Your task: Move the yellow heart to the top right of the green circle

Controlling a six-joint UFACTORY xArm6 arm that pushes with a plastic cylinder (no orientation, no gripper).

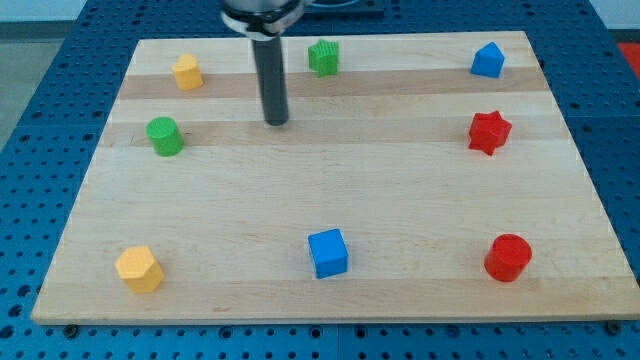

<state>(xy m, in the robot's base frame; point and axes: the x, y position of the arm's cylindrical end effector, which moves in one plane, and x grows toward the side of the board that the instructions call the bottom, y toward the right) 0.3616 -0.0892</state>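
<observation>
I am driving a bare rod here, so there are no jaws to report on, wide or narrow; the only working part is my tip. It rests on the wooden tabletop in the upper left-centre of the view, touching no block.

The two yellow blocks need sorting out. The one near the view's top left looks to me like the yellow heart, though its shape is small and soft at this size; the other yellow block, at the bottom left, reads more as a hexagon. The green circle sits below the heart and slightly left of it, so the heart is already up and right of it, only a little apart. My tip stands to the right of both, well clear.

I judge this to be the approach step: nothing is in contact yet. If the heart needs tightening into place, the next move calls for bringing my tip round to its far side and nudging gently, keeping off the green circle so it does not shift.

Elsewhere lie a green star, a blue block at the top right, a red star, a blue cube and a red cylinder.
</observation>
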